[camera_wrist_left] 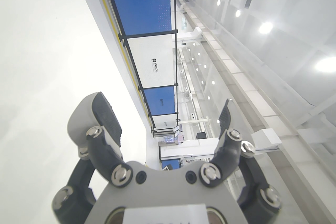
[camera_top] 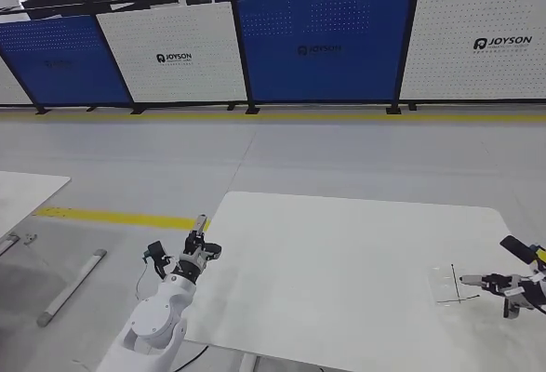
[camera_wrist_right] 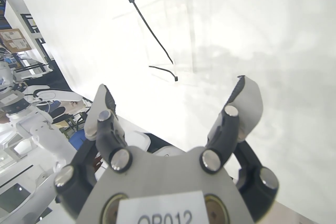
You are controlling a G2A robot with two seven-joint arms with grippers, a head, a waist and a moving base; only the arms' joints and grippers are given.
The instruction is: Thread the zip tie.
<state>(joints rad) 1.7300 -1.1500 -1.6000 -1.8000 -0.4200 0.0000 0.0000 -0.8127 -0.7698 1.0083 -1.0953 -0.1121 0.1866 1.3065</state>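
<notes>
Under both arms lies a white table [camera_top: 347, 270]. Beyond it stand blue panels [camera_top: 324, 46] and white panels [camera_top: 170, 51], each with a small dark logo and a word of print.

The left gripper [camera_wrist_left: 164, 104] sits at the table's left edge, its fingers spread wide with nothing between them. The right gripper [camera_wrist_right: 173, 83] sits low at the opposite side, its fingers also spread and empty. A white label [camera_wrist_right: 160, 209] with dark print, cut off at the edge, is stuck on its wrist plate.

Just ahead of the right gripper's fingertips is a faint clear rectangle [camera_wrist_right: 193, 33] on the table. A long black zip tie [camera_wrist_right: 151, 29] lies straight across it, head end farthest from the gripper. A shorter, curved zip tie [camera_wrist_right: 164, 69] lies nearest the gripper, close to the long tie's tail. Both are well apart from the left gripper.
</notes>
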